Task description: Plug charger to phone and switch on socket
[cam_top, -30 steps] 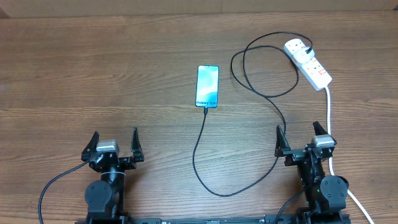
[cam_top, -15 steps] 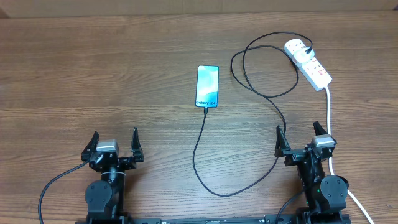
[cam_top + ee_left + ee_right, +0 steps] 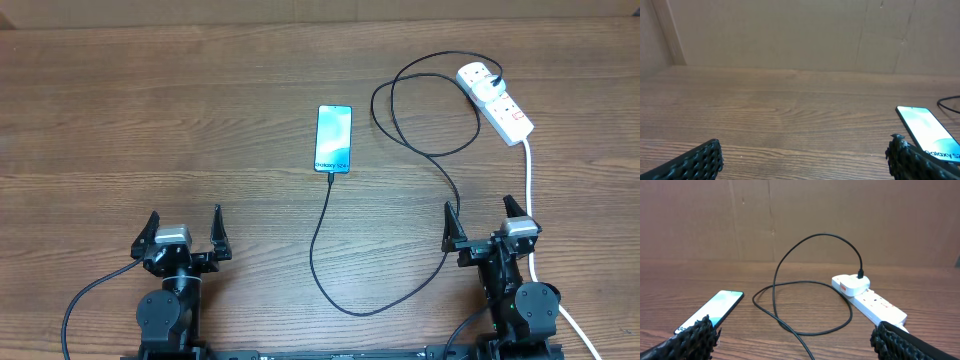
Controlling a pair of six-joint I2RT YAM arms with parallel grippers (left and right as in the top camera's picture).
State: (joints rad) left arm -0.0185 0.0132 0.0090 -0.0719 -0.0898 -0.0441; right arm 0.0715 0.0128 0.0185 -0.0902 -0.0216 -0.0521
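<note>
Resting wide open and empty, the left hand (image 3: 183, 227) sits at seven o'clock, the right hand (image 3: 489, 217) at five o'clock. Between them, the lit blue phone (image 3: 334, 138) lies flat mid-table, charger (image 3: 322, 226) connected, looping to the socket (image 3: 495, 100) at two o'clock.

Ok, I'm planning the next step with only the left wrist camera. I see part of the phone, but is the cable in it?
Observer: It looks so. From overhead, the charger tip meets the phone at its near short edge.
Operator: And its other end?
Observer: It runs into a white adapter sitting on the far end of the socket.
Operator: Is the right arm busy?
Observer: No, the right gripper is open and empty, just short of the socket's white cord.
</note>
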